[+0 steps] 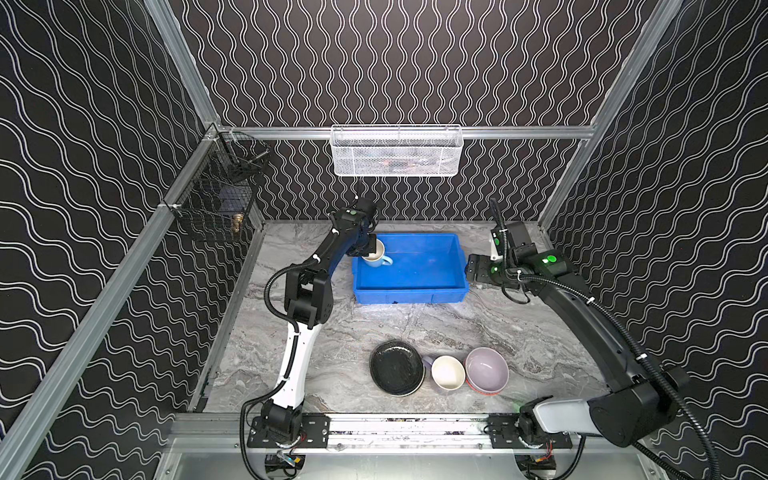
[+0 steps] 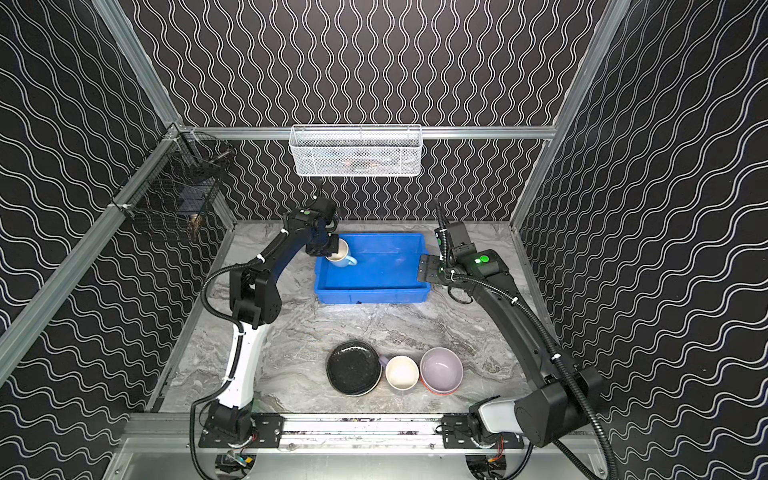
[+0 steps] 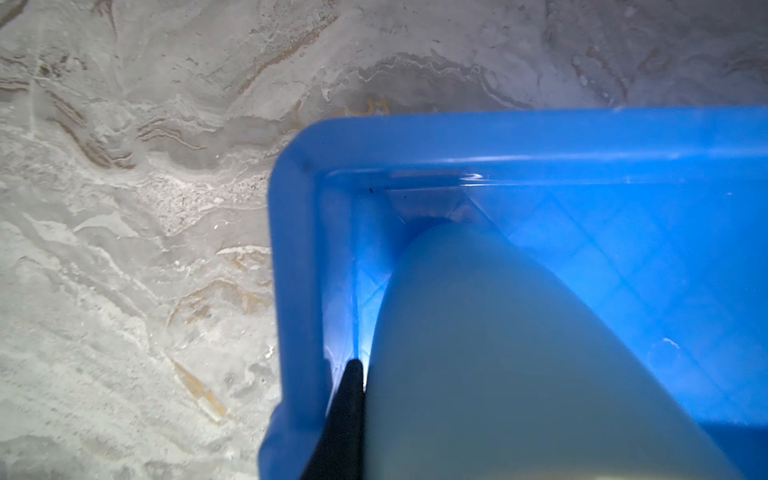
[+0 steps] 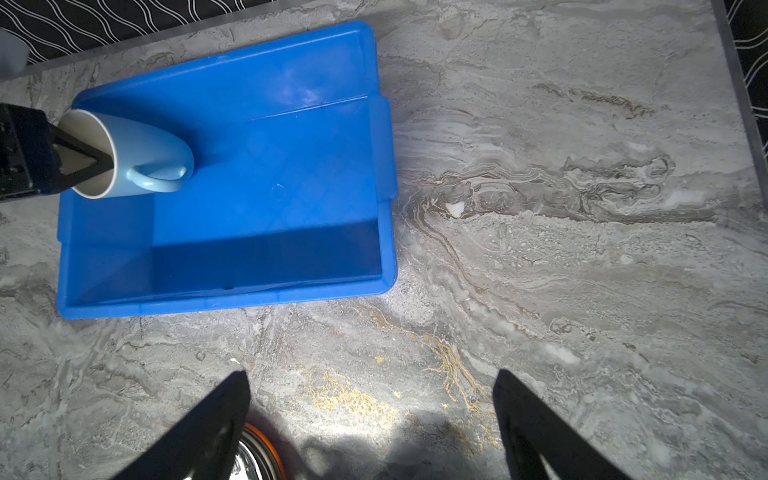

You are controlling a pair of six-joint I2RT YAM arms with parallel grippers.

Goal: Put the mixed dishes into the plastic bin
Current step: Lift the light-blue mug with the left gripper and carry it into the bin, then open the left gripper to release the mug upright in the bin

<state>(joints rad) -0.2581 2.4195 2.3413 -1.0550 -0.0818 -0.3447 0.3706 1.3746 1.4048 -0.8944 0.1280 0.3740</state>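
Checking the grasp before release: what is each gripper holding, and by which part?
The left gripper pinches the light blue ceramic mug by its rim; the right gripper is open and empty.

White mesh basket [image 1: 396, 158] and black wire basket [image 1: 216, 203] hang above marble table [image 1: 374, 328].

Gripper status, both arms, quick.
Left gripper: shut on the light blue mug, jaws pinching its rim, over the blue bin.
Right gripper: open, holding nothing.

blue mug [image 3: 519, 374] blurry, cropped, orange plate [image 1: 484, 392] mostly under lav. bowl [image 1: 487, 368]
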